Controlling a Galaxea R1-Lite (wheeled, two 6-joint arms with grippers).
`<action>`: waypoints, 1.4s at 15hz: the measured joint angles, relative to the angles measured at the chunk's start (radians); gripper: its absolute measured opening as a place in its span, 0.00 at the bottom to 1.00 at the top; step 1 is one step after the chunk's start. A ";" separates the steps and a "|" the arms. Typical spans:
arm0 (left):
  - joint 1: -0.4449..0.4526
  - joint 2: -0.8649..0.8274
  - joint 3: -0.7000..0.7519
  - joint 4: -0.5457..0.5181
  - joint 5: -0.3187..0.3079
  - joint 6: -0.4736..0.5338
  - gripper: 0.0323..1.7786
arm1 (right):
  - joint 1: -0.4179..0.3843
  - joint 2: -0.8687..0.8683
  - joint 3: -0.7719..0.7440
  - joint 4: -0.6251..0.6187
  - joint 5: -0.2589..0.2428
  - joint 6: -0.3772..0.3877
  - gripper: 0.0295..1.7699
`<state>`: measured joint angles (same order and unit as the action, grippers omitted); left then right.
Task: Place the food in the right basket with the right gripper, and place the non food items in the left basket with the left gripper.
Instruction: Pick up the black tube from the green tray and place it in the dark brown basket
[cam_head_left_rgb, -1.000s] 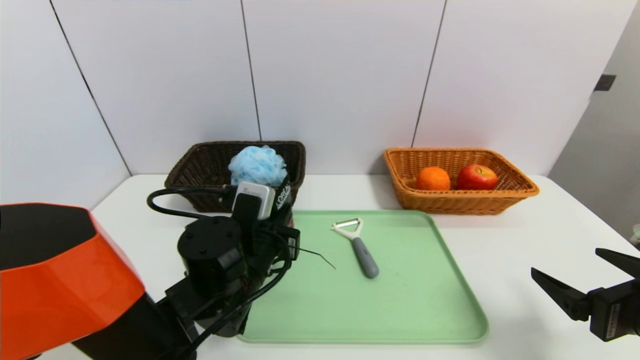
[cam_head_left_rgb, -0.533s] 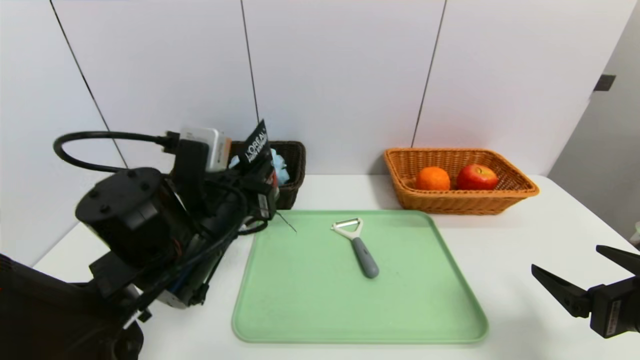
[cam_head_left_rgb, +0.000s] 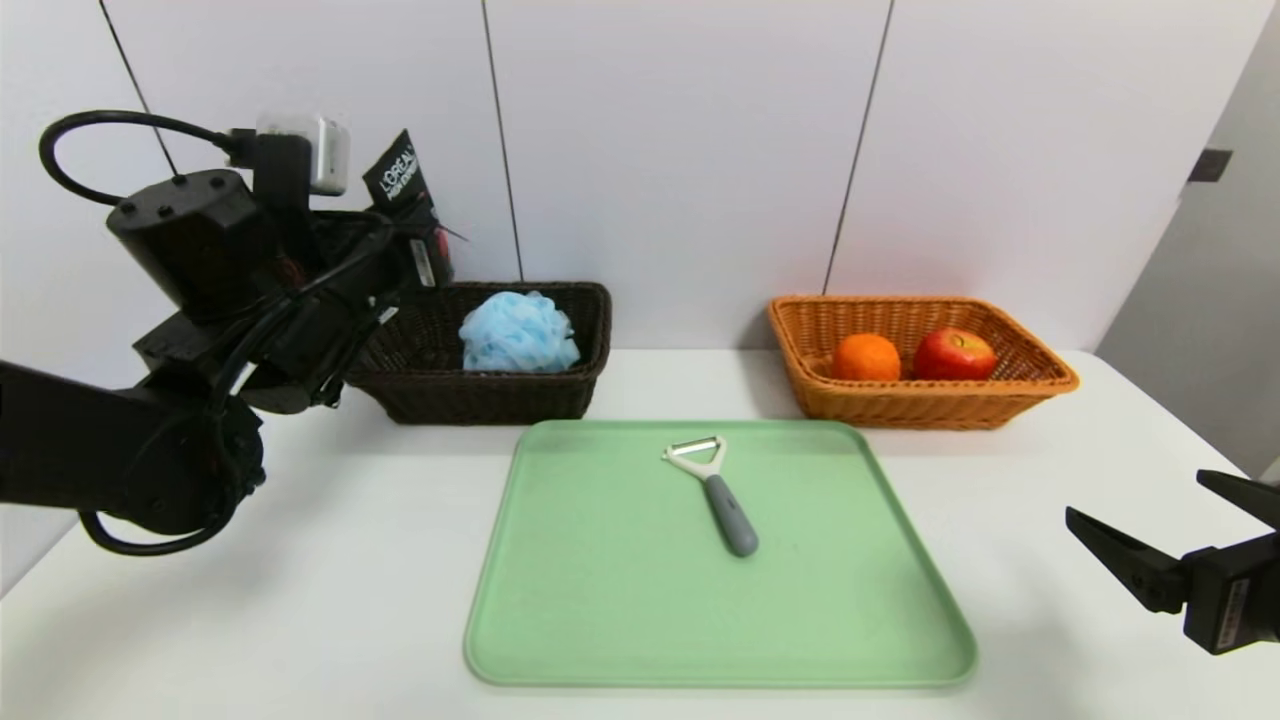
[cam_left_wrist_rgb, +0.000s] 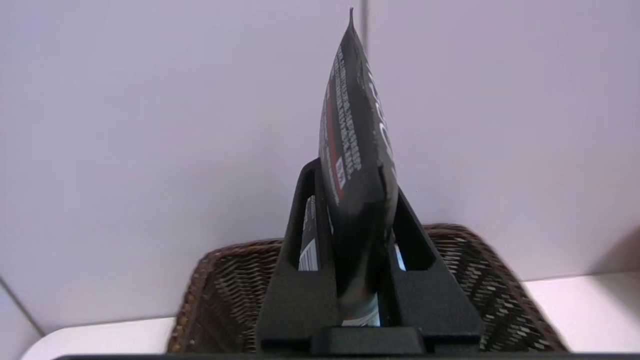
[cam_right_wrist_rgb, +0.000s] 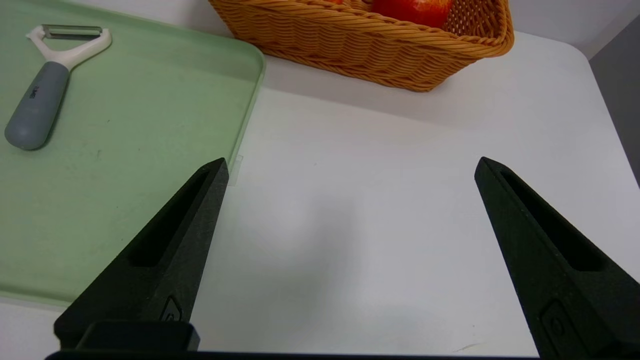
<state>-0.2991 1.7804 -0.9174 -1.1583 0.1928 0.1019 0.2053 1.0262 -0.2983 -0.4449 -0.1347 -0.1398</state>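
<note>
The table (cam_head_left_rgb: 330, 560) carries a green tray (cam_head_left_rgb: 600, 620) in the middle and two baskets at the back. In the last second the left claw (cam_head_left_rgb: 425, 235) has swung up and leftward off the tray and now hangs above the near-left corner of the dark basket (cam_head_left_rgb: 440, 400), clamped on the black tube (cam_head_left_rgb: 405, 180), which stands upright between its fingers. A drop into that basket looks to be next. The pouf (cam_head_left_rgb: 518, 333) already lies in the dark basket. The tan basket (cam_head_left_rgb: 900, 405) holds the orange (cam_head_left_rgb: 866, 357) and apple (cam_head_left_rgb: 954, 354), so the food is sorted. The right claw (cam_head_left_rgb: 1160, 540) sits parked at the table's right edge, spread wide and empty. Only the peeler (cam_head_left_rgb: 712, 490) is left on the tray.
</note>
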 joint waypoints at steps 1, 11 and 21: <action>0.023 0.026 -0.028 0.026 -0.001 0.001 0.13 | 0.000 -0.001 0.000 0.000 0.000 0.000 0.96; 0.094 0.245 -0.079 0.057 0.005 -0.001 0.13 | -0.002 -0.013 0.003 -0.003 -0.001 0.001 0.96; 0.137 0.256 -0.074 -0.004 0.004 0.000 0.64 | -0.002 -0.021 0.009 -0.001 -0.001 0.001 0.96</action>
<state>-0.1626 2.0364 -0.9911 -1.1628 0.1970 0.1019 0.2034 1.0049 -0.2896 -0.4464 -0.1355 -0.1389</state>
